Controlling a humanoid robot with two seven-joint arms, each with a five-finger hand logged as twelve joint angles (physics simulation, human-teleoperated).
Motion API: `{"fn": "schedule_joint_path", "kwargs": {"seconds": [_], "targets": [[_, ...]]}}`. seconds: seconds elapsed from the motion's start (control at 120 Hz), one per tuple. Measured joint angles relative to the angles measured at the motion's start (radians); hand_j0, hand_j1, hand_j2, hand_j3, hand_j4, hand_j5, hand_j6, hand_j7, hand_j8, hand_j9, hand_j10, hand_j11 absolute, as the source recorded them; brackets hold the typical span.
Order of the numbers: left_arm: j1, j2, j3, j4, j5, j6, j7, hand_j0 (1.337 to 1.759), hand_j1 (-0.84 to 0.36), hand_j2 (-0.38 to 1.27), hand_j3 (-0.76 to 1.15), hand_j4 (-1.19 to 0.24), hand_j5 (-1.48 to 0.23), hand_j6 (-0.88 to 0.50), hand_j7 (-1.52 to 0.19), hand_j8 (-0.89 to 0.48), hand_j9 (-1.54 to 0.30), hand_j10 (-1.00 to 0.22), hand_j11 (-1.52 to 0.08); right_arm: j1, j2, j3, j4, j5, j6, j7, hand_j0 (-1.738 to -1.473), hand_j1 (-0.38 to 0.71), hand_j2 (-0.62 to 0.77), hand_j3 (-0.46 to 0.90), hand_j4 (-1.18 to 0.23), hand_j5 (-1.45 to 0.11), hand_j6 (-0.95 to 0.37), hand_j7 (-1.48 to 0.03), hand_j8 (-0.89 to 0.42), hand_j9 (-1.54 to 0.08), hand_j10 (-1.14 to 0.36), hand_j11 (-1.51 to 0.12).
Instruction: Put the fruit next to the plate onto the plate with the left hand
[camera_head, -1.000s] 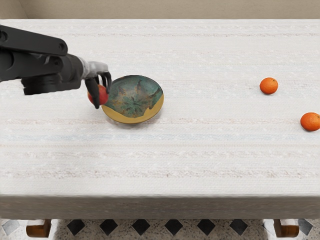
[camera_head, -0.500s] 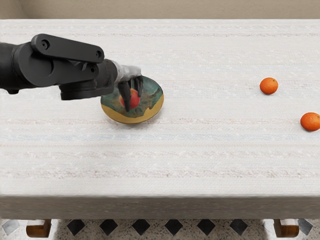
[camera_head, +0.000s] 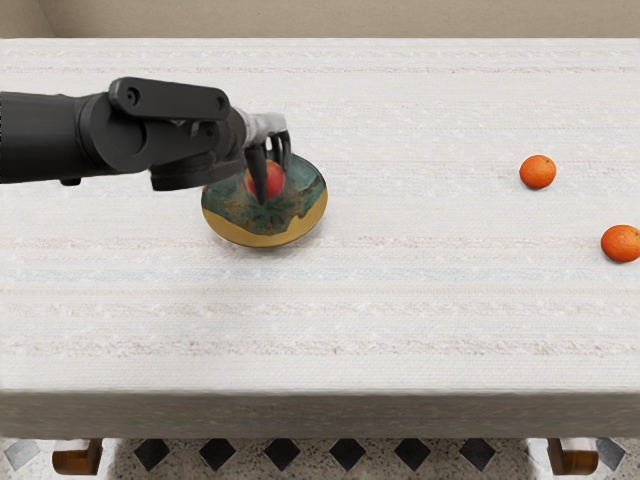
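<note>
- The left hand (camera_head: 266, 148) reaches in from the left on a thick black forearm (camera_head: 110, 135) and hangs over the plate (camera_head: 268, 238).
- Its dark fingers (camera_head: 258, 178) point downward and are curled closely round a red fruit (camera_head: 270, 180), so the hand is closed on the fruit.
- The red fruit sits over the plate's middle part, inside its rim. The fingers hide its underside, so I cannot tell whether it rests on the plate or is held just above it.
- The plate is round, with a teal leaf-like pattern and a mustard-yellow rim. It stands on the left half of the table (camera_head: 400, 300), and the forearm covers its far-left edge.
- Two other fruits lie well apart from the plate on the right side of the table. The farther orange (camera_head: 538, 171) is about level with the plate, and the nearer orange (camera_head: 621, 243) lies close to the right edge of the view.
- The two oranges are apart from each other and touch nothing.
- The table is covered with a pale, faintly striped surface.
- Below the table's front edge there is a black-and-white diamond floor (camera_head: 320, 455) and a wooden foot (camera_head: 76, 458) at a corner.
- No right arm shows.
</note>
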Motion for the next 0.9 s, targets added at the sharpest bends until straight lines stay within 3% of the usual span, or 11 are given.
{"fn": "schedule_joint_path", "kwargs": {"seconds": [0.092,0.292,0.417,0.6,0.717,0.833,0.9], "targets": [[0.008,-0.012,0.000,0.011,0.001,0.003,0.000,1.653,-0.22,0.40,0.00,-0.74,-1.06,-0.47,-1.03,-0.46,-1.02,-0.72,-1.03,0.000,0.000,0.000,0.000,0.000,0.000,0.000,-1.658,-0.32,-0.01,0.00,-0.03,-0.03,-0.03,-0.03,-0.03,-0.03,-0.03,-0.03],[0.015,-0.030,0.000,0.038,-0.004,0.005,0.000,1.656,-0.12,0.21,0.00,-0.49,-0.67,-0.38,-0.66,-0.38,-0.66,-0.48,-0.66,0.000,0.000,0.000,0.000,0.000,0.000,0.000,-1.658,-0.32,-0.01,0.00,-0.03,-0.03,-0.03,-0.03,-0.03,-0.03,-0.03,-0.03],[0.014,-0.019,-0.007,0.042,-0.006,0.006,0.000,1.657,-0.04,0.14,0.00,-0.38,-0.52,-0.33,-0.51,-0.32,-0.51,-0.38,-0.51,0.000,0.000,0.000,0.000,0.000,0.000,0.000,-1.658,-0.32,-0.01,0.00,-0.03,-0.03,-0.03,-0.03,-0.03,-0.03,-0.03,-0.03],[0.014,0.138,-0.071,0.011,-0.006,0.001,-0.002,1.658,0.01,0.09,0.00,-0.31,-0.41,-0.28,-0.40,-0.28,-0.40,-0.30,-0.40,0.000,0.000,0.000,0.000,0.000,0.000,0.000,-1.658,-0.32,-0.01,0.00,-0.03,-0.03,-0.03,-0.03,-0.03,-0.03,-0.03,-0.03],[0.058,0.323,-0.174,-0.084,-0.004,-0.018,-0.004,1.658,0.03,0.07,0.00,-0.28,-0.37,-0.27,-0.37,-0.27,-0.37,-0.28,-0.37,0.000,0.000,0.000,0.000,0.000,0.000,0.000,-1.658,-0.32,-0.01,0.00,-0.03,-0.03,-0.03,-0.03,-0.03,-0.03,-0.03,-0.03],[0.157,0.413,-0.327,-0.140,-0.026,-0.159,-0.005,1.658,0.04,0.06,0.00,-0.27,-0.35,-0.26,-0.35,-0.26,-0.35,-0.27,-0.35,0.000,0.000,0.000,0.000,0.000,0.000,0.000,-1.658,-0.32,-0.01,0.00,-0.03,-0.03,-0.03,-0.03,-0.03,-0.03,-0.03,-0.03],[0.249,0.464,-0.430,-0.152,-0.061,-0.292,-0.005,1.658,0.04,0.06,0.00,-0.26,-0.34,-0.26,-0.34,-0.26,-0.34,-0.26,-0.34,0.000,0.000,0.000,0.000,0.000,0.000,0.000,-1.658,-0.32,-0.01,0.00,-0.03,-0.03,-0.03,-0.03,-0.03,-0.03,-0.03,-0.03]]}}
